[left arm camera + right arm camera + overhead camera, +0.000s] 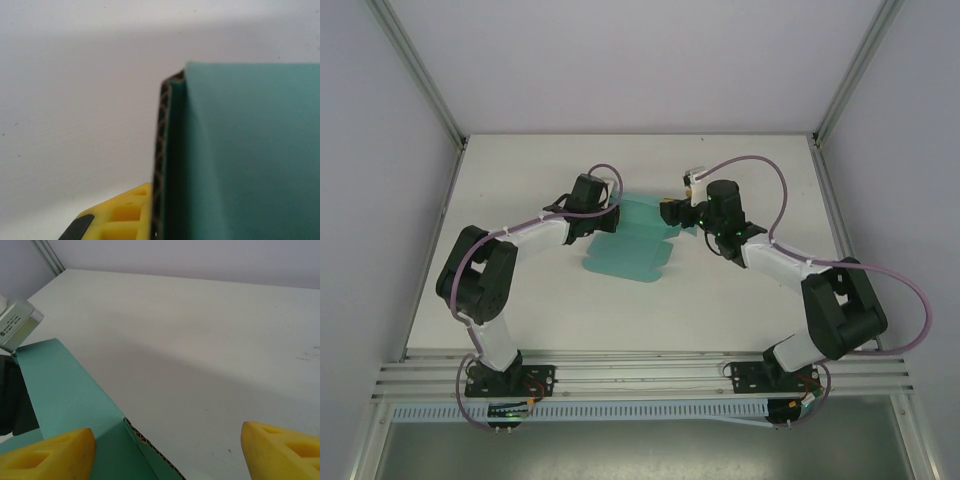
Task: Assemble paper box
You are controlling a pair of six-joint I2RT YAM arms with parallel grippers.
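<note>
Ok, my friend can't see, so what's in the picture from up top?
Two robot arms reach across a white table to a teal-green paper box, mostly flat, lying between them. The left gripper pinches one raised flap, and the right gripper sits open at the other side.

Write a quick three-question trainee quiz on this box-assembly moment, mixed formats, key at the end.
1. True or false: the right hand has its fingers spread wide apart.
2. Which hand is shut on an edge of the teal paper box? A. the left hand B. the right hand C. neither
3. Fill in: in the right wrist view, the fingers are ___ in colour.

Key
1. True. One finger sits over the card and the other over bare table.
2. A. The left wrist view shows the card's edge pressed against its finger.
3. Yellow.
</note>
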